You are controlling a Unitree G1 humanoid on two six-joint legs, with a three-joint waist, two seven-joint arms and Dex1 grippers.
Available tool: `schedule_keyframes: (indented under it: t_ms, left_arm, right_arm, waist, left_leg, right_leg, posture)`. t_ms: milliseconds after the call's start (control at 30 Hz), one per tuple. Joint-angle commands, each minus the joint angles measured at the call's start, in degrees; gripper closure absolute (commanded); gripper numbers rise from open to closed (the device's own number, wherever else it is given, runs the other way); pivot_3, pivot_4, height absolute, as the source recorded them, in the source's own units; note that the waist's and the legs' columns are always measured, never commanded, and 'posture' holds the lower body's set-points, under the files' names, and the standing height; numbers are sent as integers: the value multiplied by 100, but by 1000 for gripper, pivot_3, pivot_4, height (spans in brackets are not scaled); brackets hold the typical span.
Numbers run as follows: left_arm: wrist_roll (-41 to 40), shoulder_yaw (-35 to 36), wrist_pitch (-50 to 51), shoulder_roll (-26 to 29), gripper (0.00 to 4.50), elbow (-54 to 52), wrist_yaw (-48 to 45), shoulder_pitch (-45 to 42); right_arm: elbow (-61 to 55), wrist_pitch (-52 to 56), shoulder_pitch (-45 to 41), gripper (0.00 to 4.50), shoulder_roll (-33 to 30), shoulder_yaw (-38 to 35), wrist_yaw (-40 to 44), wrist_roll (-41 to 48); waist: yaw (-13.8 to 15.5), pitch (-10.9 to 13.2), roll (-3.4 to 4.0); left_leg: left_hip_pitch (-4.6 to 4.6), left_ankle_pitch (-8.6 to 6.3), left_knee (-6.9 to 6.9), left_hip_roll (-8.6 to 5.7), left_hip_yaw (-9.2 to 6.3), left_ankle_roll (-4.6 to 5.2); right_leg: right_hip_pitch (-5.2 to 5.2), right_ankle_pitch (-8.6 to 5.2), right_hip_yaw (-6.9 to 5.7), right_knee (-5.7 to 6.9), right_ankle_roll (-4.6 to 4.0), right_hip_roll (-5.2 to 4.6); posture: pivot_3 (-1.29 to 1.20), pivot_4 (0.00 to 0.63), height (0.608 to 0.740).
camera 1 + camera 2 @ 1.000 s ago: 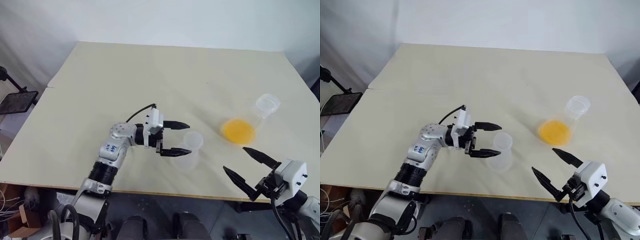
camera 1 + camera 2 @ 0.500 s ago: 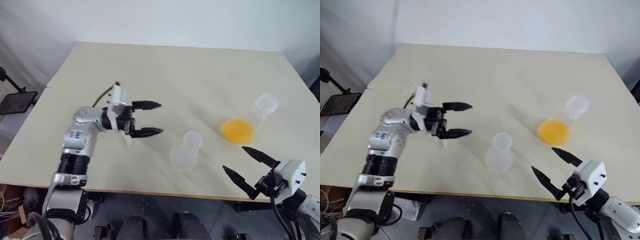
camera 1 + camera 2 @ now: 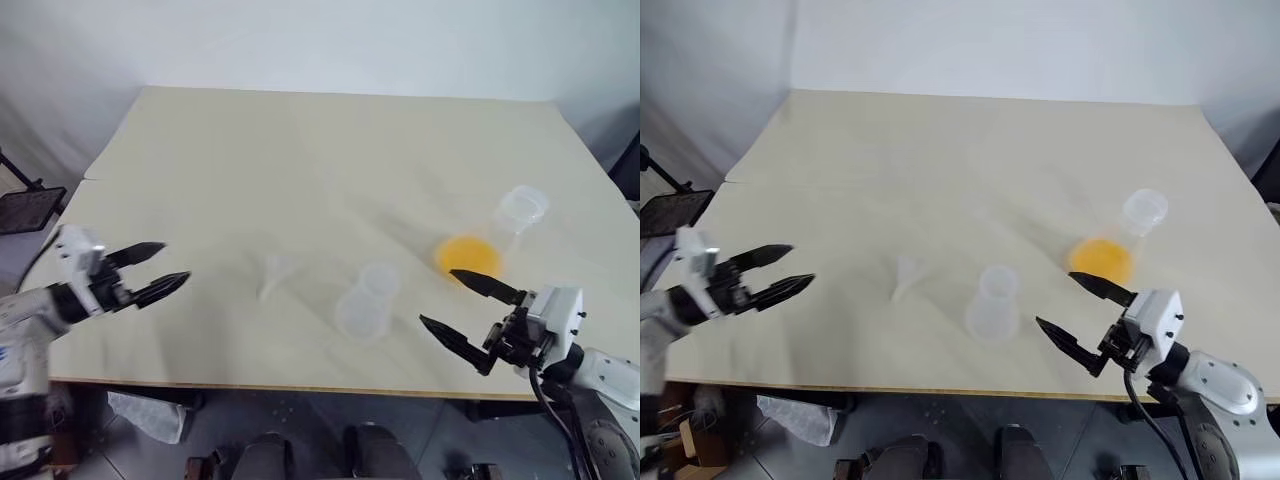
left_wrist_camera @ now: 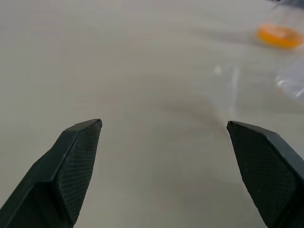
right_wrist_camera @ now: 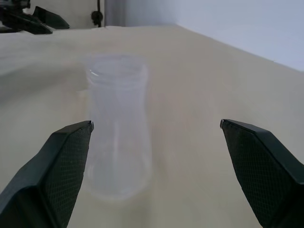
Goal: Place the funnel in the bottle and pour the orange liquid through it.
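Beige tabletop [image 3: 300, 150]: small clear plastic funnel [image 3: 275, 275] lies on side, between left gripper [image 3: 150, 270] and empty clear conical flask [image 3: 365, 300]. Left nearer funnel. Right gripper [image 3: 460, 305] beside flask. Both wide open, empty. Orange liquid [image 3: 465, 255] in second flask.

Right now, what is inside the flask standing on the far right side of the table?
The flask on the table holds orange liquid pooled across its wide base. Its neck looks clear and its rim open. Nothing covers it; the walls are see-through.
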Motion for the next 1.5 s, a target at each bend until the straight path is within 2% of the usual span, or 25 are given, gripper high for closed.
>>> schedule_keyframes:
  t_ms: [33,233,300,400,500,567,600,767,900,1200,1333,1400,1500]
  left_arm:
    - [189,569,-232,288,6,112,110,594]
    - [273,541,-208,457,6,-126,258,869]
    - [97,323,238,478,6,-615,275,816]
    - [-489,-95,1516,627,6,-1619,348,602]
    - [-647,-973,2376,988,6,-2450,400,-52]
    - [-460,-1897,2860,943,6,-2623,636,-1049]
    - [-234,-2371,2898,899,6,-2629,664,-1479]
    - [838,-3966,2452,908,6,-2172,334,-2527]
    - [1392,-4842,2404,901,6,-1857,-105,-3192]
    - [2385,-5691,1964,298,6,-1288,-298,-3727]
    - [2553,-5687,2554,-116,6,-1153,19,-3870]
    - [2767,-5740,2709,-145,6,-1160,147,-3910]
    - [2643,-5644,2896,-268,6,-1196,88,-3891]
  right_arm:
    - [-251,58,-266,0,-159,-33,18,144]
    - [-456,288,-493,0,-376,91,147,281]
    - [-401,301,-419,0,-400,60,202,269]
    - [-313,238,-254,0,-447,-30,321,192]
    - [-335,286,-6,0,-496,-178,379,242]
    - [-300,250,105,0,-497,-215,382,175]
    - [-299,243,120,0,-483,-230,349,157]
    - [-387,245,146,0,-415,-210,195,117]
    - [-543,247,315,0,-355,-273,31,103]
    - [-814,194,621,0,-142,-277,-267,-27]
    - [-896,185,692,0,-92,-244,-356,-63]
    - [-917,192,701,0,-76,-244,-376,-70]
    - [-926,167,749,0,-20,-214,-413,-107]
  waist:
    - [-39,0,1]
    - [42,-4,-7]
    - [40,-5,-9]
    - [28,-6,-10]
    - [13,-5,-9]
    - [43,-3,-5]
    - [31,-3,-5]
    - [-108,-1,4]
    - [-123,-1,4]
    - [5,-1,3]
    - [44,-1,4]
    - [47,-1,3]
    - [40,-1,4]
  left_leg:
    - [1,-2,-4,0,3,-1]
    - [6,-4,-4,-1,-2,3]
    - [6,-6,-4,-1,-3,4]
    - [3,-10,-4,-2,-3,9]
    - [2,-13,-4,-2,-4,9]
    - [4,-13,-4,-4,-3,9]
    - [4,-13,-1,-6,-3,9]
    - [7,-7,-5,1,14,-4]
    - [-5,-5,-1,9,14,-9]
    - [-22,-5,16,6,10,-8]
    - [-25,-4,22,6,11,-6]
    - [-25,-4,23,5,9,-5]
    - [-24,-4,24,4,9,-5]
  right_leg:
    - [-1,0,0,-3,0,0]
    - [5,-1,-4,-15,-2,-5]
    - [6,-1,-5,-14,-2,-6]
    - [9,0,-4,-8,-1,-8]
    - [8,0,-4,-6,-1,-7]
    - [9,0,-3,-5,-1,-7]
    - [12,0,-3,-6,-1,-6]
    - [0,1,14,2,2,17]
    - [-12,1,14,2,1,28]
    - [-17,1,15,0,2,21]
    - [-16,1,15,1,2,20]
    - [-16,1,14,2,2,19]
    - [-16,1,14,4,2,17]
  posture:
    - [0,150,740]
    - [0,150,740]
    - [0,150,740]
    - [0,150,740]
    - [0,150,740]
    - [0,150,740]
    - [0,150,740]
    - [0,150,740]
    - [0,150,740]
    - [0,150,740]
    - [0,150,740]
    - [0,150,740]
    - [0,150,740]
